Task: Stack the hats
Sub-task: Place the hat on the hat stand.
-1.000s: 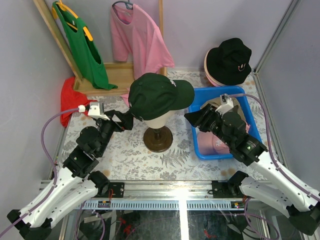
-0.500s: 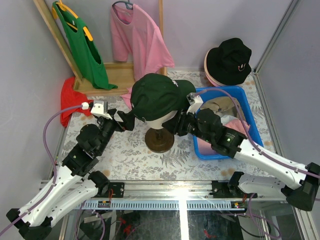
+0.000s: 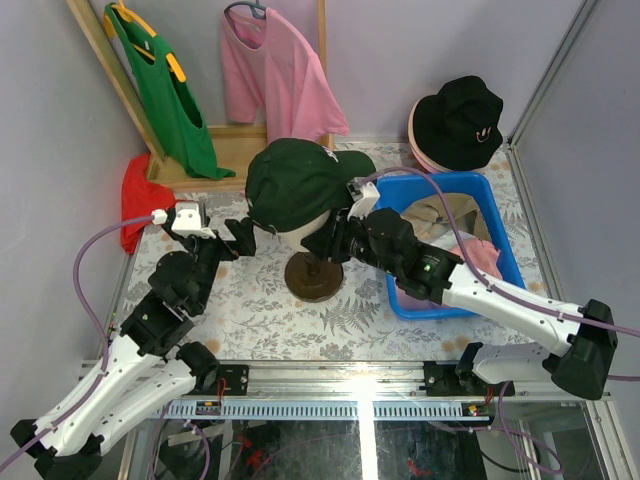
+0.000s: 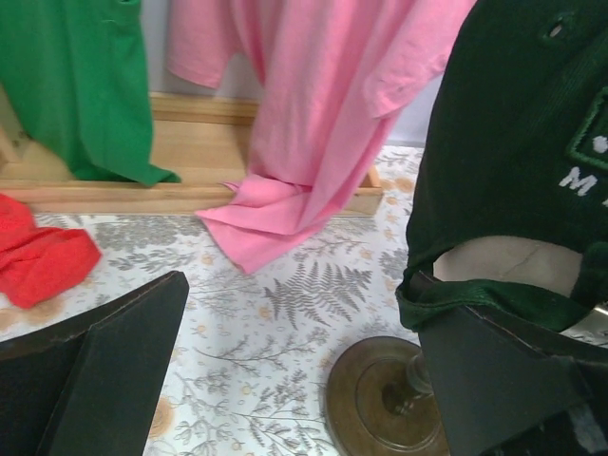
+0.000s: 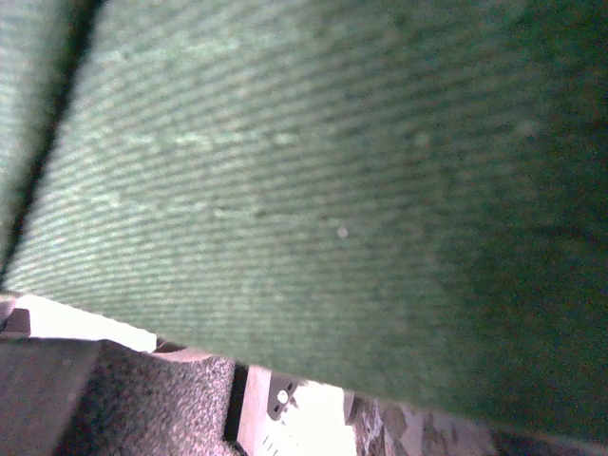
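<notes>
Floral-print tabletop, grey walls, wooden rack at the back. Right gripper (image 3: pixel 328 243) is at the near-right rim of the dark green cap (image 3: pixel 300 185). The right wrist view is filled with green ribbed fabric, with one speckled finger (image 5: pixel 142 399) just below it. Can't tell whether the jaws are pinching the cloth or only sit against it.

Left gripper (image 3: pixel 245 235) is spread wide and holds nothing. It sits just beside the cap's left side, facing the strap opening.

The cap sits on the cream mannequin head (image 4: pixel 513 266), which stands upright on a round wooden base (image 3: pixel 315 275).

Further out, a blue bin (image 3: pixel 440 180) on the right holds a tan cap (image 3: pixel 440 212) and a pink cap (image 3: pixel 480 258). A black bucket hat (image 3: pixel 458 120) rests on a pink one (image 3: pixel 420 150) in the far right corner.

Handling guess: the cap is light, soft and floppy, and its crown will collapse if squeezed. The ribbed cloth should give decent friction. The best hold is probably the stiffer brim or the rim band. Lift it straight up, since dragging it sideways could tip the head on its stand.
</notes>
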Robot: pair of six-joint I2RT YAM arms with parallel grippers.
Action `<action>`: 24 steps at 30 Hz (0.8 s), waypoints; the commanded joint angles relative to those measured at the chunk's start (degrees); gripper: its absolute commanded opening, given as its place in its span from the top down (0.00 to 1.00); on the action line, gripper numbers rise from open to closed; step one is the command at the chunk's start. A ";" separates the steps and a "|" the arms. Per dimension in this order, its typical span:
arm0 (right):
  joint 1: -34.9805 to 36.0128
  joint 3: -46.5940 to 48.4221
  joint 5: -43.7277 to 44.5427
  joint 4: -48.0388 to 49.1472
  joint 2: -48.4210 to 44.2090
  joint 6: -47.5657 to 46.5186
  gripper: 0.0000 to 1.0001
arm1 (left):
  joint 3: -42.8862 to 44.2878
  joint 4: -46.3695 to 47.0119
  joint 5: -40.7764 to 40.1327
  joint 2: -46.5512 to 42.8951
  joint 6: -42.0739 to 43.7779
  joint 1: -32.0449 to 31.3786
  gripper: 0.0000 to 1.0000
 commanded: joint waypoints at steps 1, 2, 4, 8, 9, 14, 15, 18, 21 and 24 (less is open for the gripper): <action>0.55 4.24 0.53 4.75 2.36 -0.35 0.64 | 1.63 -0.60 -9.17 1.53 5.37 -0.15 0.00; 0.59 4.56 0.76 4.86 2.77 -0.25 0.64 | 2.02 0.12 -10.15 2.20 5.83 -0.15 0.00; 0.68 4.83 1.42 5.08 3.49 0.04 0.64 | 2.74 1.09 -12.51 3.08 6.30 -0.15 0.00; 0.68 5.42 1.99 6.01 5.23 0.46 0.64 | 2.95 4.81 -15.60 3.86 7.53 -0.28 0.00; 0.71 5.65 1.99 6.25 5.78 0.60 0.64 | 2.82 5.98 -16.28 4.07 7.84 -0.48 0.00; 0.74 6.73 2.59 7.82 8.56 1.27 0.64 | 3.35 13.08 -22.42 6.83 10.50 -2.34 0.00; 0.69 6.95 2.86 7.99 9.08 1.29 0.64 | 3.71 14.26 -23.24 7.39 11.32 -2.99 0.00; 0.64 8.14 3.46 8.51 10.48 1.51 0.63 | 4.37 17.24 -23.53 7.98 12.16 -4.78 0.00; 0.68 9.85 3.67 9.15 12.35 2.05 0.64 | 4.59 18.78 -21.78 7.36 11.67 -6.20 0.00; 0.66 11.19 4.17 10.60 14.30 2.92 0.64 | 3.37 20.29 -17.83 5.48 11.68 -6.65 0.00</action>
